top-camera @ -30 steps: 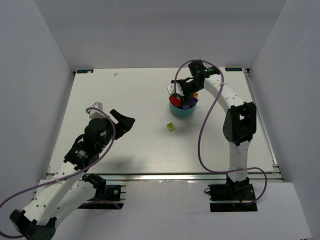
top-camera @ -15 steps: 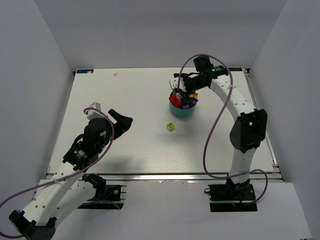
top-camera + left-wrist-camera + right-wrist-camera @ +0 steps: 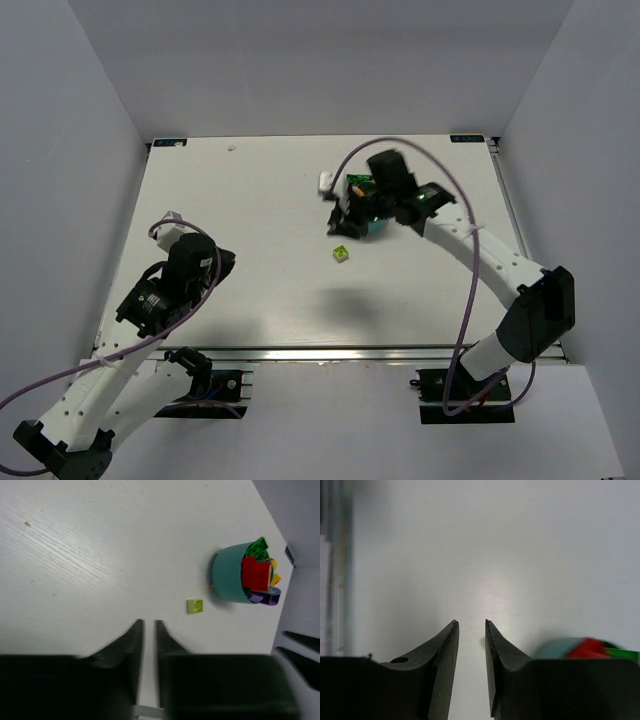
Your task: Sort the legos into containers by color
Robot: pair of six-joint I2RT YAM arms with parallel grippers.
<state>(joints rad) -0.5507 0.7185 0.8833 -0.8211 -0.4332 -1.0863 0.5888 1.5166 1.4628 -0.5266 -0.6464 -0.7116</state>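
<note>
Your right end effector (image 3: 470,623) and left end effector (image 3: 149,622) are each open just a crack and hold nothing. One lime lego (image 3: 195,606) lies on the worktop (image 3: 75,555) near the piled-up bowl (image 3: 227,577). If your right arm bumps that bowl, the bricks could spill.

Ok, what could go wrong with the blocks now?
The bowl is heaped with bricks above its rim, and the right gripper hangs close beside it: a bump might spill some. The lime brick lying alone on the table is small and flat, so it could skid away when grabbed.
</note>
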